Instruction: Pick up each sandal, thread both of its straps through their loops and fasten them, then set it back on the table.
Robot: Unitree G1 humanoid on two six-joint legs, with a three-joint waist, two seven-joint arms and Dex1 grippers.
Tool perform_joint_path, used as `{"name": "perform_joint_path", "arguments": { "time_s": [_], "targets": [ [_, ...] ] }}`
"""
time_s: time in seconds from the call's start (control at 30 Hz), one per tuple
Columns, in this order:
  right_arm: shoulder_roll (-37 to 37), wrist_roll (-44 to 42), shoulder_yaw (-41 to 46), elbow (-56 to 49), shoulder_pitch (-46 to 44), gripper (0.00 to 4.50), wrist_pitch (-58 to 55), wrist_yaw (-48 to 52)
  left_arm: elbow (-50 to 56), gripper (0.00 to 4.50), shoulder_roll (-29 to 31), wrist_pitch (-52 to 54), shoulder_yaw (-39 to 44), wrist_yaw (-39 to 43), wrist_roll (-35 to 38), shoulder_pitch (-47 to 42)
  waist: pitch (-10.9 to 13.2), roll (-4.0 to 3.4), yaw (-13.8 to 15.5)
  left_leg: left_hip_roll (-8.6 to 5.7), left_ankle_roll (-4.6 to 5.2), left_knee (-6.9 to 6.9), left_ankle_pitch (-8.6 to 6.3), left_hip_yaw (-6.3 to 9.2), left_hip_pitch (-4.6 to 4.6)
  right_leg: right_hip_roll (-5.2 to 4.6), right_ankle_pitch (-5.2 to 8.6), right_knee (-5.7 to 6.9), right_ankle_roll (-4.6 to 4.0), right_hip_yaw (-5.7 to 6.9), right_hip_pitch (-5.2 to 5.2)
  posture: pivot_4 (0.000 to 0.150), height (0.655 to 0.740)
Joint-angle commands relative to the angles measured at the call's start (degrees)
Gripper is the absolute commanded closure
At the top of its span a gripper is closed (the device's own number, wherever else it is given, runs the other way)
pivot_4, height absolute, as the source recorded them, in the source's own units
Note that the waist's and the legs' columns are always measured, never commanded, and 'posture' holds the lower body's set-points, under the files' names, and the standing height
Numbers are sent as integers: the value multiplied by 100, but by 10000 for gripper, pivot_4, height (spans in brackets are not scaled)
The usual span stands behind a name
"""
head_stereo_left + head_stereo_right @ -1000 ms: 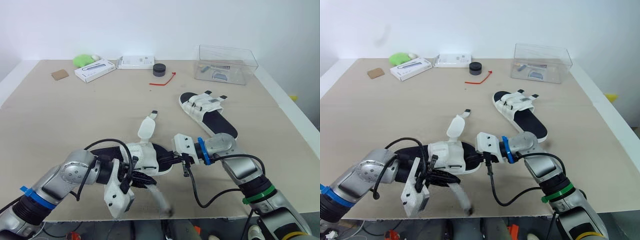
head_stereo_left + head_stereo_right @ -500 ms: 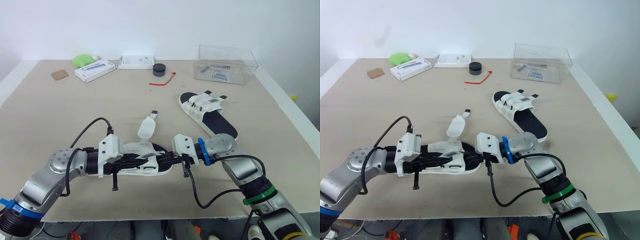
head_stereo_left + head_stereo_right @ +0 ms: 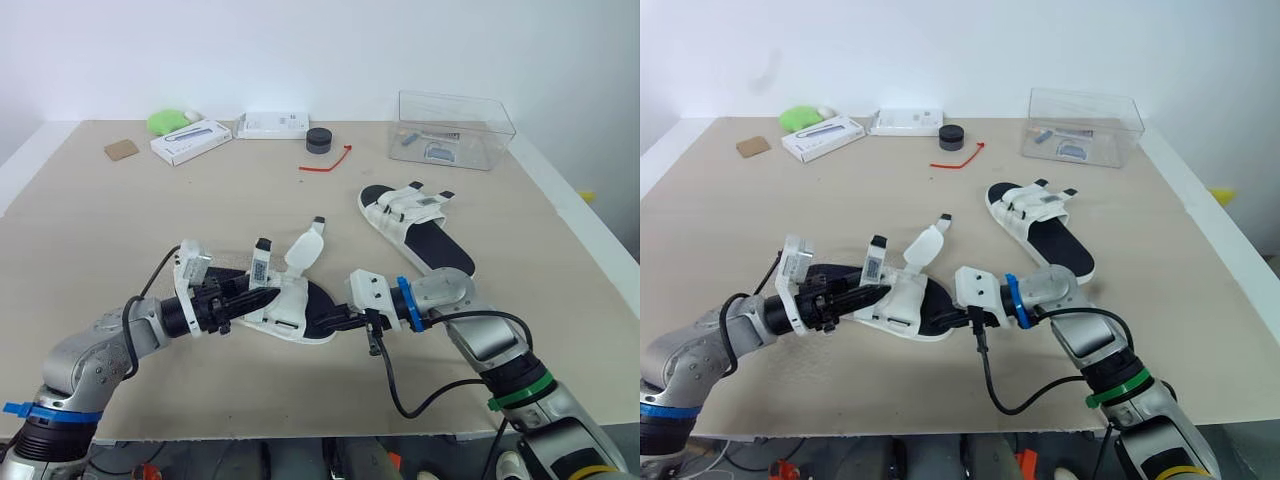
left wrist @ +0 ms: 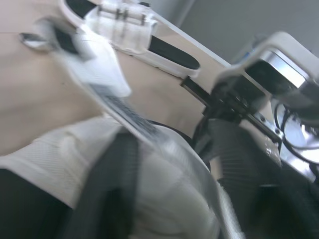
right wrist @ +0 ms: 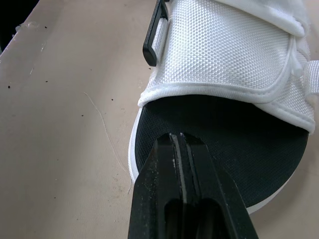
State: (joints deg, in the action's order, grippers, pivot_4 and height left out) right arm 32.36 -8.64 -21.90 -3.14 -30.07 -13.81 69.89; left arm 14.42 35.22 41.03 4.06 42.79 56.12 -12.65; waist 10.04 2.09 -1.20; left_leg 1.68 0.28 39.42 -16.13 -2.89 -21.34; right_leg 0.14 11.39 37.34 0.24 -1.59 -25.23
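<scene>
near sandal (image 3: 295, 312): lying at the front middle of the table (image 3: 110, 230), both straps sticking up loose;
left gripper (image 3: 262, 297): reaching in at the straps; honestly can't tell its grip;
right gripper (image 3: 340, 322): clenched tight, tip pressing on the black footbed;
other sandal (image 3: 415, 225): sitting further back on the right

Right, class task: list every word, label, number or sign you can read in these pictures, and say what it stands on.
No text here reads clearly enough to quote.
On the white box with a dark strip: print too small to read.
On the flat white box: markings too small to read.
In the clear box: any labels on the contents are blurred.
On the near sandal and the far sandal: no legible mark.
</scene>
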Motion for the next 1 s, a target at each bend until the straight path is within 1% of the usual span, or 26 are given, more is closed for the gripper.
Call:
{"name": "perform_joint_path", "arguments": {
  "time_s": [0.03, 0.23, 0.57, 0.67, 0.73, 0.8, 0.83, 0.93, 1.0],
  "targets": [
    [64, 8, 59, -148, 21, 45000, 18, 14, -115, 13399, -43, 211, 263, -133, 114, -307, -1, 1, 0, 0, 0, 0, 0, 0, 0, 0, 0, 0, 0, 0, 0, 1500, 7400],
    [35, 12, 47, -111, -13, 45000, 27, 9, -500, 13399, -44, 298, 185, 76, -125, -810, -1, 1, 0, -1, -1, 0, 0, 0, -3, 2, -1, -1, -2, -1, -1, 1500, 7400],
    [10, 18, 54, -122, -17, 45000, 2, -30, -1340, 13399, -183, 115, -89, 560, -891, -1506, -1, 2, -1, -4, -1, 0, 0, 0, -5, 2, -3, -3, -6, -1, -2, 1500, 7400],
    [34, 17, 68, -142, 18, 45000, -6, -42, -1411, 13399, -218, 221, -243, 968, -929, -1823, -1, 2, 0, -4, -1, -1, 0, 0, -7, 1, -4, -3, -8, -1, -3, 1500, 7400],
    [35, 21, 70, -144, 19, 45000, -13, -56, -1448, 18613, -190, 391, -417, 1293, -938, -1994, -1, 4, 0, -5, -1, 0, 0, 1, -9, 1, -13, -3, -23, 1, -3, 1500, 7400],
    [32, 23, 71, -130, 7, 45000, -14, -66, -1504, 25771, -163, 352, -557, 1519, -1088, -2071, -1, 4, 0, -8, -1, 0, 0, 0, -8, 1, -14, -4, -23, 0, -2, 1500, 7400],
    [32, 27, 71, -125, 4, 45000, -13, -71, -1535, 31088, -168, 373, -583, 1589, -1118, -2111, -1, 4, -5, -9, -1, 0, 0, 0, -8, 1, -12, -4, -19, -1, -2, 1500, 7400],
    [32, 30, 77, -126, 1, 45000, -18, -87, -1670, 44429, -134, 484, -723, 1879, -1217, -2285, -1, 4, -14, -7, 0, -1, 0, -2, -9, 3, -4, -5, -9, -3, -5, 1500, 7400],
    [31, 35, 75, -118, -4, 45000, -16, -94, -1836, 44429, -100, 639, -856, 2048, -1299, -2396, -1, 4, -5, -6, 0, -1, 0, 3, -12, 4, -3, -4, -11, -1, -5, 1500, 7400]
  ]
}}
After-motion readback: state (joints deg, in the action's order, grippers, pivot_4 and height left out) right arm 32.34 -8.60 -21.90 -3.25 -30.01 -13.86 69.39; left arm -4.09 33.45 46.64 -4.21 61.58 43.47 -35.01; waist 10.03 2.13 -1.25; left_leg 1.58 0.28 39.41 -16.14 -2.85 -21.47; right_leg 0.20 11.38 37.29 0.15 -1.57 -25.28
